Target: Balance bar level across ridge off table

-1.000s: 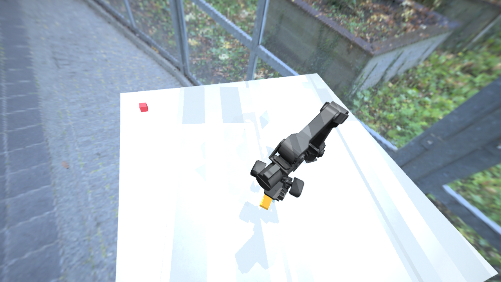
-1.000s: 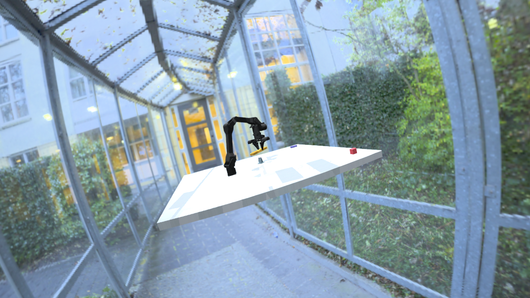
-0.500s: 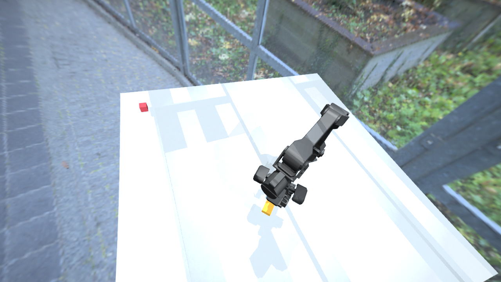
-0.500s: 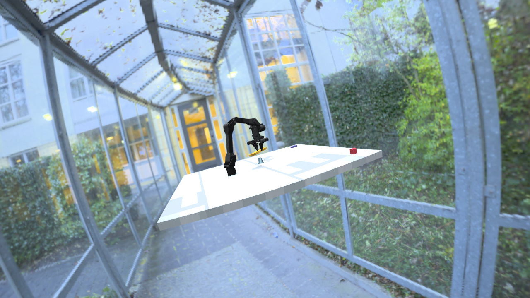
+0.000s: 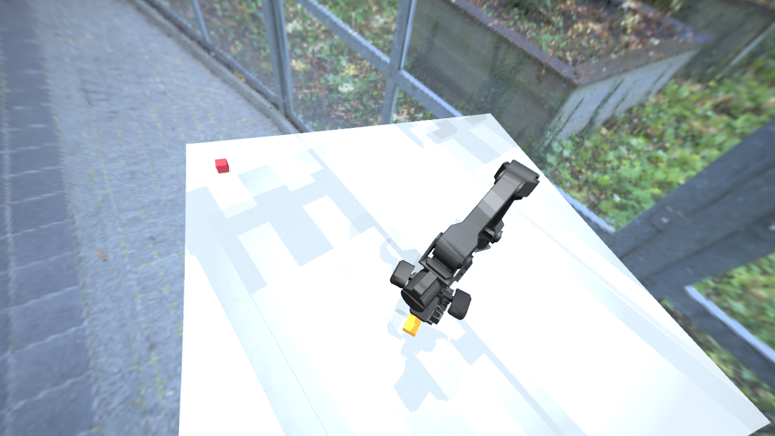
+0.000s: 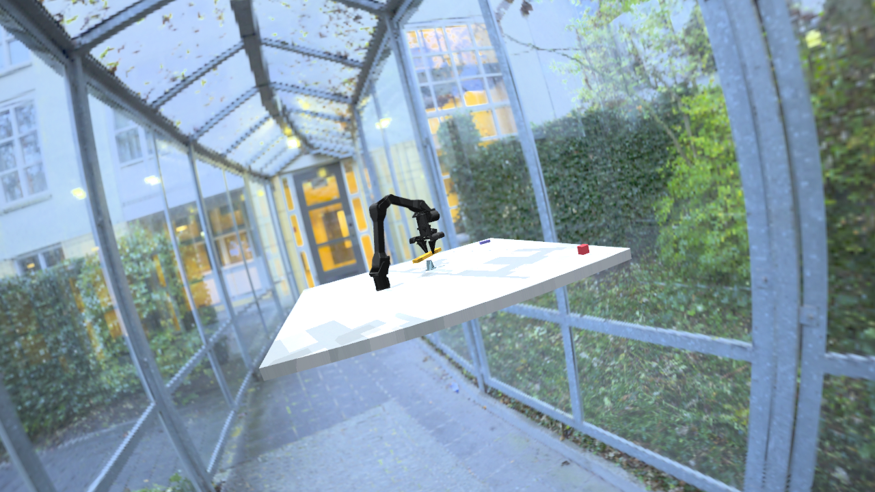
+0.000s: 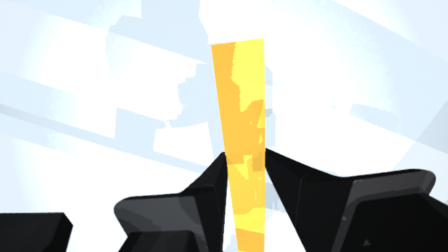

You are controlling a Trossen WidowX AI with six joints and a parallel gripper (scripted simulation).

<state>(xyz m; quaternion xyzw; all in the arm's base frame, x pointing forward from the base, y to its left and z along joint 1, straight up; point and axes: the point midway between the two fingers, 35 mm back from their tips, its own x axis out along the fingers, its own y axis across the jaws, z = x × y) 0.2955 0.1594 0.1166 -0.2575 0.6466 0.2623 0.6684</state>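
Note:
My gripper (image 6: 430, 251) (image 7: 243, 154) is shut on the yellow bar (image 5: 412, 325) (image 6: 420, 259) (image 7: 241, 87), with a fingertip on each of its long sides. The bar is held off the table and runs lengthwise away from the wrist camera. The small grey-blue ridge (image 6: 430, 264) stands on the table, just below the bar and fingertips in the exterior view. A small gap seems to show between bar and ridge. The ridge is hidden in the top view by the gripper, and in the wrist view it cannot be made out.
A red cube (image 5: 221, 166) (image 6: 583, 249) lies near a far corner of the white table (image 5: 260, 347) (image 6: 391, 311), well away from the arm. A small purple block (image 6: 485, 241) lies near the table's back edge in the exterior view. The arm's shadow falls around the bar.

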